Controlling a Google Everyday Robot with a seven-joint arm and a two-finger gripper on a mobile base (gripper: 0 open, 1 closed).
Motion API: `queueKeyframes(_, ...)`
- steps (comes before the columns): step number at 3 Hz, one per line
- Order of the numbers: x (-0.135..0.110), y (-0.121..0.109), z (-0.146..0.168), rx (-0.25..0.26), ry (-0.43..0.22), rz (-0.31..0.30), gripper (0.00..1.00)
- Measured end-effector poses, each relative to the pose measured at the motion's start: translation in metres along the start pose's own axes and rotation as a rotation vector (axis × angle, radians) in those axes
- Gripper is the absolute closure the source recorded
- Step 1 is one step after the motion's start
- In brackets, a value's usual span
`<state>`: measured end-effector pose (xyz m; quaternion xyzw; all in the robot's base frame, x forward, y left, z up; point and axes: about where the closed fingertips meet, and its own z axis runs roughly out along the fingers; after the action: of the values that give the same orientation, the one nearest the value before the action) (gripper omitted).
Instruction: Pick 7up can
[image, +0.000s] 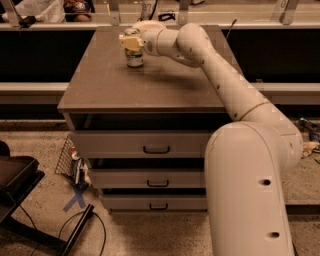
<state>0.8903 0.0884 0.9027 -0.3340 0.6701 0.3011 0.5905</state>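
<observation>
I am the gripper (131, 41), out at the far left part of a brown cabinet top (150, 85). I sit at the upper part of the 7up can (134, 57). My pale pad covers the can's upper band, and its green and white label shows below me. How wide I stand, and whether I have hold of the can, I cannot tell.

The can stands upright on the top, left of the middle. It is nearer the far edge than the near one, with a strip of bare surface between it and the left edge. Wider open surface runs toward the near edge and off to the right. My arm (225, 85) crosses above that right side, coming from the big white body at the near right (it hides the cabinet's right front corner).

Beyond the far edge runs a pale ledge with upright posts (115, 10). A thin dark rod (231, 27) leans at the far right corner, well apart from me.

Below the top are three drawers (156, 145), all closed. On the floor to the left a wire basket (67, 160) leans beside the cabinet. Near it are a blue tape cross (75, 199), a black cable (70, 232) and a dark frame (15, 175).
</observation>
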Motion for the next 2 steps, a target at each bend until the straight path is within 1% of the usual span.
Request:
queueKeyframes(1, 0.001, 0.002, 0.003, -0.004, 0.001, 0.001, 0.95)
queueKeyframes(2, -0.009, 0.01, 0.0, -0.037, -0.007, -0.009, 1.0)
